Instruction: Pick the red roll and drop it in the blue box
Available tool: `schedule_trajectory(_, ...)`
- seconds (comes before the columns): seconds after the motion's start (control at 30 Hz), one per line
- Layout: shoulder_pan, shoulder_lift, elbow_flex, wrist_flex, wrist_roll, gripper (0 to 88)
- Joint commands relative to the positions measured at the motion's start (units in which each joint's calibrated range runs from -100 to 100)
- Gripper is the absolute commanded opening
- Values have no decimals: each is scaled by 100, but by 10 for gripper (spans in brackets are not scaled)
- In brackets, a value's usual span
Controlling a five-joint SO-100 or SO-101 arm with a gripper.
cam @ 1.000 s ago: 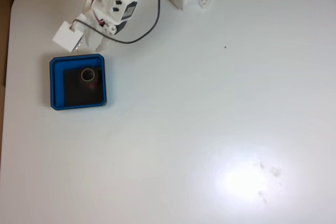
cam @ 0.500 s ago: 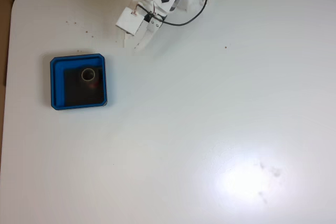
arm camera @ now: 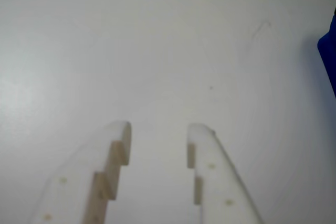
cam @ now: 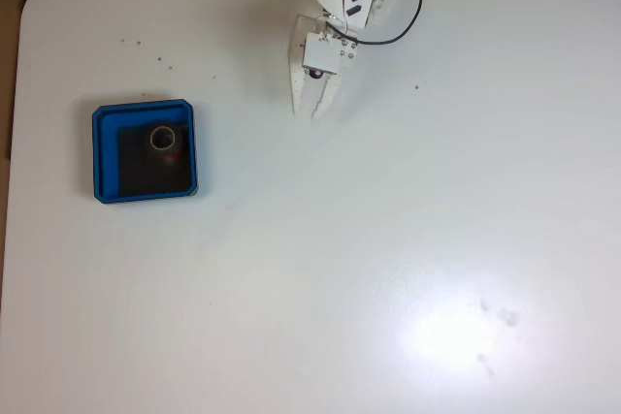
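The jaws stand spread apart with nothing between them. In the wrist view the gripper (arm camera: pixel 157 132) has 2 pale fingers (arm camera: pixel 207 166) over the bare white table (arm camera: pixel 157 40). In the fixed view the gripper (cam: pixel 305 111) is well apart from the blue box (cam: pixel 105 123), where the red roll (cam: pixel 163 140) stands on the black floor.

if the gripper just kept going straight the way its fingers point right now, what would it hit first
Probably only bare table. The gripper, open and empty, points down the fixed view; the blue box sits well off to its right.
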Motion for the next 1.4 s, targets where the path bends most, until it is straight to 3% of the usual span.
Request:
schedule_trajectory(0.0,-449,-213,161,-155,25,100)
schedule_trajectory(0.27,-1778,-222,331,-155,17,100)
schedule_trajectory(0.57,-2540,-222,421,-97,17,99)
schedule_trajectory(0.83,-2599,-222,421,-97,17,83)
schedule_trajectory(1.03,-2579,-222,412,-89,-27,2)
schedule_trajectory(1.37,-2579,-213,412,-89,-1,7)
